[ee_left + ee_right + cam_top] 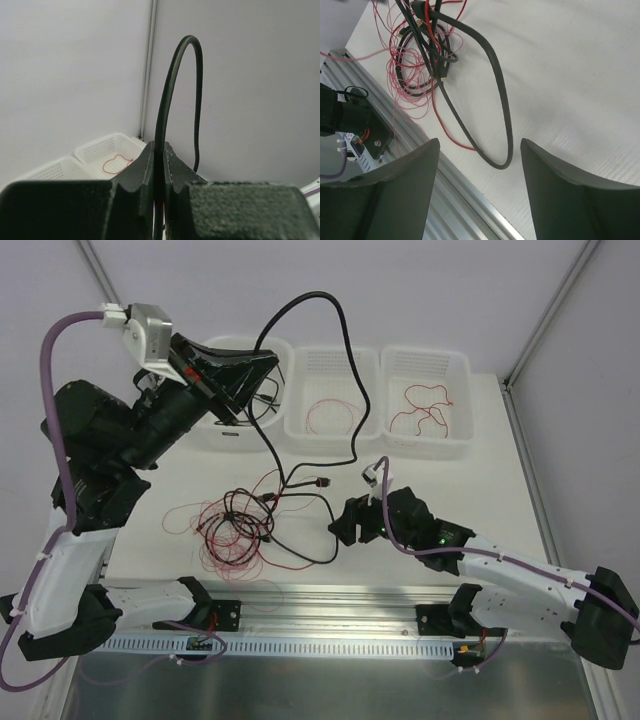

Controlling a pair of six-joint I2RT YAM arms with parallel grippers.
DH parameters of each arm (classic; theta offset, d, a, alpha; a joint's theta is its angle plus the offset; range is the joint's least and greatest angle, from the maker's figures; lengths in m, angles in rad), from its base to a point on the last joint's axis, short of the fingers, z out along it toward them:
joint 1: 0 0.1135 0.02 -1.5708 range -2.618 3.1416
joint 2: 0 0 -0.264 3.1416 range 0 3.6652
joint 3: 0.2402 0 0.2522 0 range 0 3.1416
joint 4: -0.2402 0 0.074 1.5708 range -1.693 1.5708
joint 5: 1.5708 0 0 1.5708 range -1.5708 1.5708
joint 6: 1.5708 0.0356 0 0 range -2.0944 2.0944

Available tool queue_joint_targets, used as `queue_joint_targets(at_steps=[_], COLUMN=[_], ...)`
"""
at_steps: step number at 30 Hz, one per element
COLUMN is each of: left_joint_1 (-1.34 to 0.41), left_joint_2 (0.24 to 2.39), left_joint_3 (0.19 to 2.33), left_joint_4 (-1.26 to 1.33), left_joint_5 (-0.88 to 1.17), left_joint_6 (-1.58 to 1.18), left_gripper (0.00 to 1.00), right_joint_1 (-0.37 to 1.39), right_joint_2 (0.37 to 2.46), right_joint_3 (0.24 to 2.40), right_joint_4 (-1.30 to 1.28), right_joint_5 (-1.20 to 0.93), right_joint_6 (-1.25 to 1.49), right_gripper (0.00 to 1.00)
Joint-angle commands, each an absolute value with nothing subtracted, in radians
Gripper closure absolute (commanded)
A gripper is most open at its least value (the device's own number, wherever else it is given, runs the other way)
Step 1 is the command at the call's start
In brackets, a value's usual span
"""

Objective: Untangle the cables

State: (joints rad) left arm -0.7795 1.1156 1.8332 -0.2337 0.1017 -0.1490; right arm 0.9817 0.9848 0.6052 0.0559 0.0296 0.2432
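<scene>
A tangle of black, red and fine pinkish-red cables (235, 530) lies on the white table left of centre; it also shows in the right wrist view (422, 55). My left gripper (262, 365) is raised high over the left bin and shut on a thick black cable (345, 360), which arches up from its fingers (176, 75) and drops back to the tangle. My right gripper (343, 523) is open and empty, just right of the tangle, above a black cable loop (502, 125).
Three white bins stand at the back: left (230, 435), middle (335, 390) holding a red wire, right (430, 400) holding a red wire. A metal rail (330, 605) runs along the table's near edge.
</scene>
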Motion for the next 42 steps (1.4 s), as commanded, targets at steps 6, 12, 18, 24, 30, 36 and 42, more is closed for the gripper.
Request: queue_joint_targets(at_steps=[6, 12, 18, 24, 30, 36, 42], left_joint_1=[-0.785, -0.785, -0.785, -0.785, -0.785, -0.785, -0.785], left_joint_2=[1.035, 1.046, 1.048, 1.035, 1.022, 1.020, 1.016], left_joint_3=[1.707, 1.703, 1.710, 1.701, 1.698, 1.690, 1.680], left_joint_4=[-0.163, -0.161, -0.163, -0.163, -0.161, -0.161, -0.161], left_joint_5=[0.035, 0.043, 0.048, 0.046, 0.035, 0.038, 0.032], left_joint_6=[-0.175, -0.192, -0.201, -0.199, -0.186, -0.192, -0.193], left_gripper=[1.00, 1.00, 1.00, 1.00, 1.00, 1.00, 1.00], right_joint_1=[1.071, 1.112, 1.121, 1.124, 1.127, 1.127, 1.132], right_joint_2=[0.895, 0.897, 1.048, 1.137, 1.138, 1.141, 1.149], right_joint_3=[0.623, 0.650, 0.733, 0.776, 0.769, 0.752, 0.752], right_joint_4=[0.222, 0.339, 0.420, 0.408, 0.348, 0.413, 0.440], right_joint_5=[0.044, 0.095, 0.132, 0.230, 0.307, 0.287, 0.304], right_joint_6=[0.264, 0.255, 0.265, 0.305, 0.334, 0.328, 0.325], right_gripper=[0.35, 0.34, 0.37, 0.54, 0.59, 0.63, 0.82])
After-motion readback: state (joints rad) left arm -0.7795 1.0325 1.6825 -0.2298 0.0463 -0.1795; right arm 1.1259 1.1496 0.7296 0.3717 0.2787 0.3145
